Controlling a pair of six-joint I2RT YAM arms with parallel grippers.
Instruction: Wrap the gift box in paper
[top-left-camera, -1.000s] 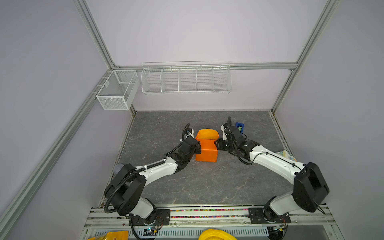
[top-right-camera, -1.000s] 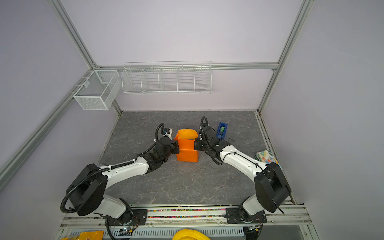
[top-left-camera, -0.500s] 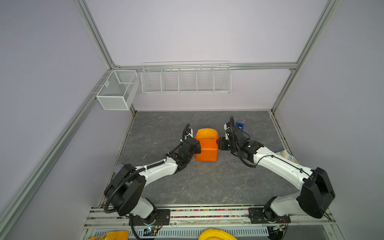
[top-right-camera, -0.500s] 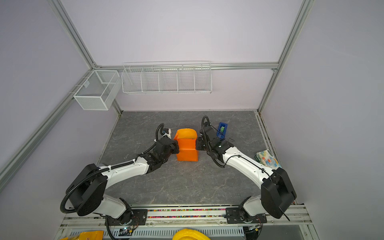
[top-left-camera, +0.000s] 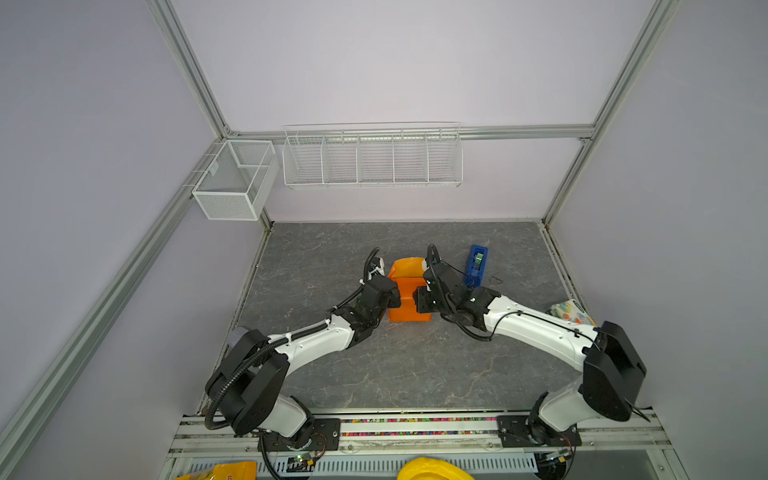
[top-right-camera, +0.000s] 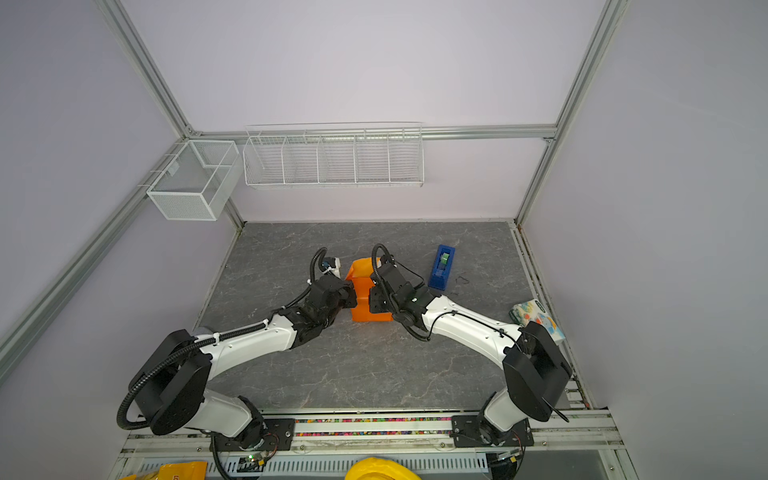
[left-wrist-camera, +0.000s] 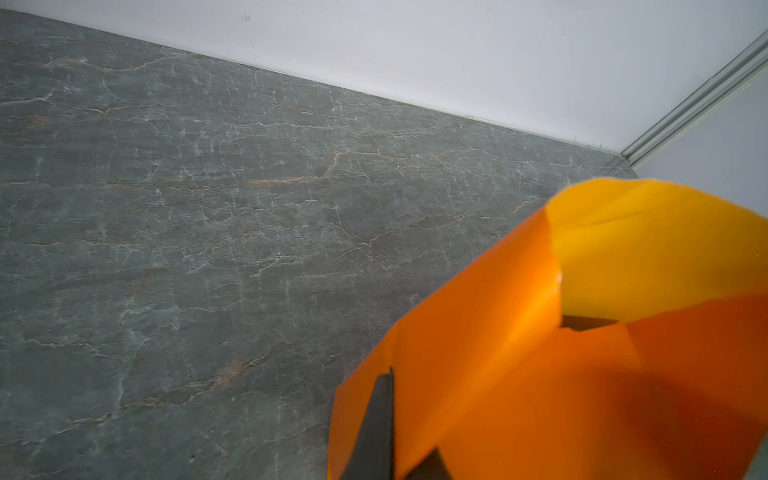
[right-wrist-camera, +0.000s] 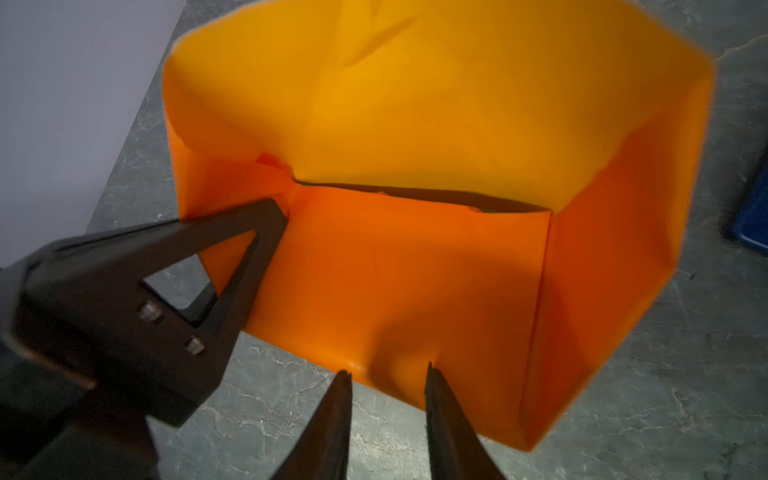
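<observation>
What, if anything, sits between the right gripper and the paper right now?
Nothing visible. The right gripper has its parted fingertips right at the paper. The tape dispenser stands off to the side, and the left gripper pinches the opposite side.

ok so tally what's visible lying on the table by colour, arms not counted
orange: 1 (paper)
blue: 1 (tape dispenser)
multicoloured: 1 (patterned packet)
total: 3
</observation>
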